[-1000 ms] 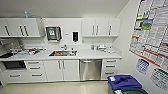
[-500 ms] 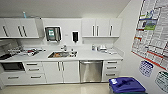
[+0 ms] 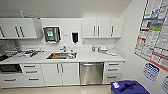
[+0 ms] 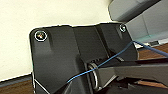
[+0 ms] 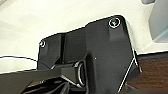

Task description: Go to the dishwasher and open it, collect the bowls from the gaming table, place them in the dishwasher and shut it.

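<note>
Kitchenette dead ahead in head view: dishwasher [image 3: 91,73] shut, steel front, bar handle up top, tucked under white counter [image 3: 82,57] just right of sink [image 3: 61,55]. Sink basin holding something brownish, can't tell what. Blue bin [image 3: 128,87] down at floor by right wall, lid on. Wall posters [image 3: 153,35] on right, writing too blurry to read. Wrist views: just black robot plate, blue cable [image 4: 105,62], pale, wood-look floor. Claws: can't tell state, either side
</note>
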